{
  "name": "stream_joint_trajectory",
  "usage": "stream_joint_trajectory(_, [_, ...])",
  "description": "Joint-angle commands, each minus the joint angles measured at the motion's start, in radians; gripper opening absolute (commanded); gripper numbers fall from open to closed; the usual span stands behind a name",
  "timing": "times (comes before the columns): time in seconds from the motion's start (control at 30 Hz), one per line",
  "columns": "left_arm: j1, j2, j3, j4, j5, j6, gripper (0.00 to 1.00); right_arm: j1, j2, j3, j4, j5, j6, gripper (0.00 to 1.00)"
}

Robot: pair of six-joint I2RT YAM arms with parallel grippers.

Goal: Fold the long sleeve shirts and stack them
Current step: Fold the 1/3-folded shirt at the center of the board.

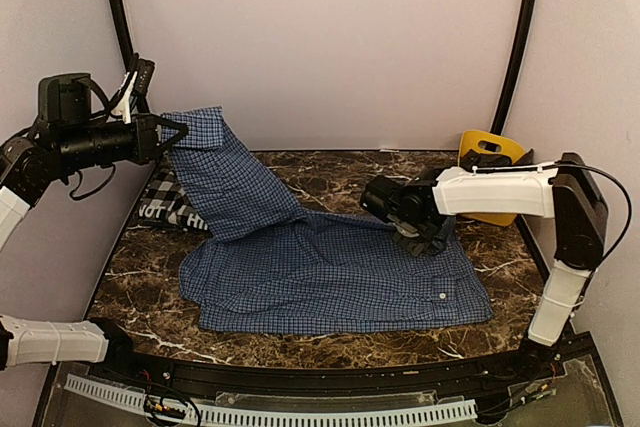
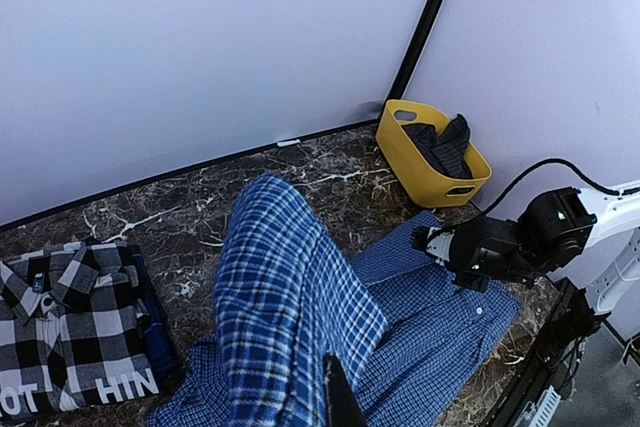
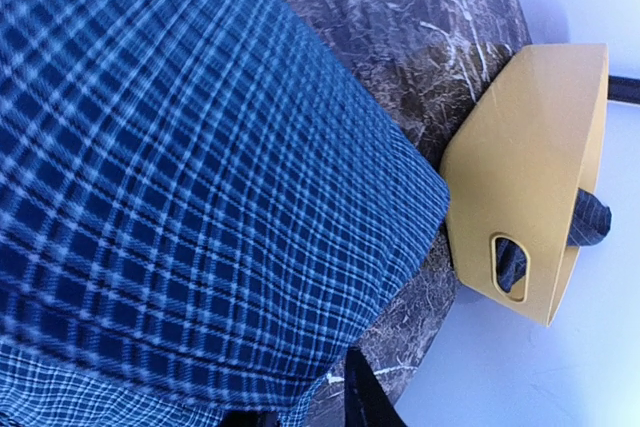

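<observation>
Plainly, the left pincer (image 1: 178,133) is clamped on the blue shirt (image 1: 330,272). It holds one side of the shirt up in the air, while the rest lies spread on the table (image 1: 330,172) below and to the right of it. The right pincer (image 1: 421,239) is at the far side of the same shirt. Its jaws are slightly apart, though cloth fills its own view and only one finger (image 3: 365,397) shows.

The main risk is a lopsided fold. If the cloth slides under the right pincer, the lifted side would likely drag the whole shirt toward the left pincer and bunch it. A thin pinch could also slip free. The folded plaid shirt (image 1: 165,205) lies just under the left pincer, where the hanging cloth could rumple it.

The yellow bin (image 1: 488,147) stands behind the right pincer, and the dark cloth inside it is hard to make out. The left pincer's tips are buried in fabric.
</observation>
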Motion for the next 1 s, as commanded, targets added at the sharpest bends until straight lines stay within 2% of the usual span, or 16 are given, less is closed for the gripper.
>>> stream_joint_trajectory(0.0, [-0.001,-0.019,-0.023,0.018,0.059,0.027,0.0,0.003,0.032,-0.06,0.109,-0.007,0.04,0.24])
stream_joint_trajectory(0.2, [-0.001,-0.039,-0.042,0.027,0.077,0.031,0.0,-0.036,0.084,-0.127,0.184,0.036,0.065,0.35])
stream_joint_trajectory(0.6, [-0.001,-0.036,-0.055,0.037,0.063,0.046,0.0,-0.096,0.11,-0.104,0.118,0.173,0.138,0.39])
stream_joint_trajectory(0.7, [-0.001,-0.036,-0.056,0.036,0.06,0.047,0.0,-0.107,0.096,-0.107,0.114,0.188,0.136,0.32])
stream_joint_trajectory(0.97, [-0.001,-0.03,-0.056,0.039,0.051,0.054,0.0,-0.11,0.057,-0.131,0.063,0.174,0.165,0.01])
